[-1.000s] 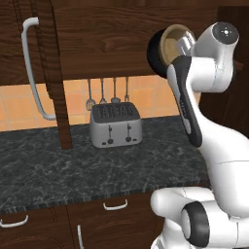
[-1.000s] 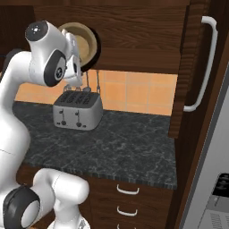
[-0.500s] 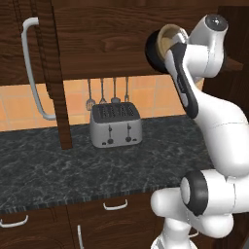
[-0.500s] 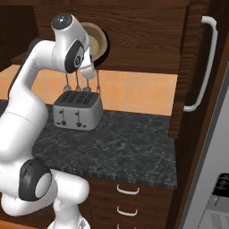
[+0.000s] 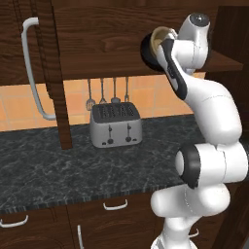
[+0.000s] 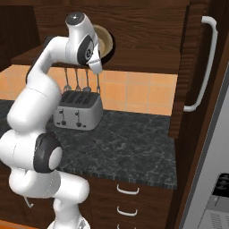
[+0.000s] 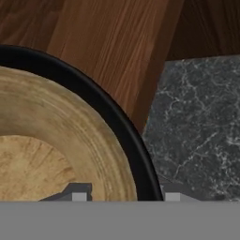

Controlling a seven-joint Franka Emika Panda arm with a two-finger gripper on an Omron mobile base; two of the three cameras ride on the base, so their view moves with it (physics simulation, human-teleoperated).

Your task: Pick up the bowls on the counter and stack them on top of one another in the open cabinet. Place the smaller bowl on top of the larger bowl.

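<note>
The smaller bowl, tan and wood-grained, sits nested inside the larger bowl, glossy black. My gripper is shut across their two rims, one fingertip inside the tan bowl and the other outside the black wall. In the base views the nested pair, the smaller bowl in the larger bowl, hangs tilted at the front edge of the open cabinet's shelf. From the right, the smaller bowl faces the camera. Wooden shelf planks and the counter lie beyond.
A silver toaster stands on the counter under hanging utensils. The cabinet door with its pale curved handle stands open at the left. Drawers with white handles run below.
The raised arm has swung, carrying both nested bowls a little leftward in the left base view along the shelf's front. The jaws keep the same width.
</note>
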